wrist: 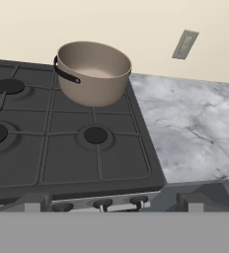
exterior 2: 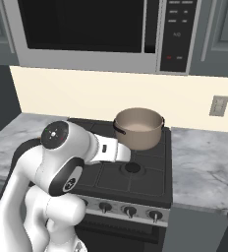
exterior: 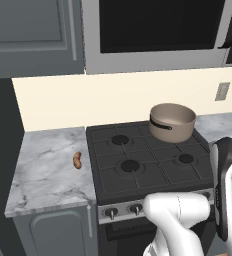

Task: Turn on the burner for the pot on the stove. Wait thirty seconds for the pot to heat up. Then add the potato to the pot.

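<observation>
- The pot stands upright on the back right burner of the stove, lidless, its beige inside bare, its dark curved handle turned toward the front left.
- In the right base view the pot sits at the back of the stove, near the cream wall; the white arm crosses in front of the cooktop's left half there.
- From the hand view the pot is at the far right corner of the stove, just beside the edge where the black cooktop meets the marble bench.
- The potato lies on the marble bench left of the stove, close to the cooktop's left edge but not touching it, well apart from the pot (the whole cooktop lies between them).
- Small dark knobs line the silver front panel; three of them show in the right base view, and some peek up at the bottom of the hand view.
- The front right burner is bare, with no flame to be seen on any burner.
- The hand: its fingertips show at the bottom of the hand view, wide apart, so it is open.
- A microwave hangs above the stove, and a wall outlet sits on the cream wall to the right of the pot.
</observation>
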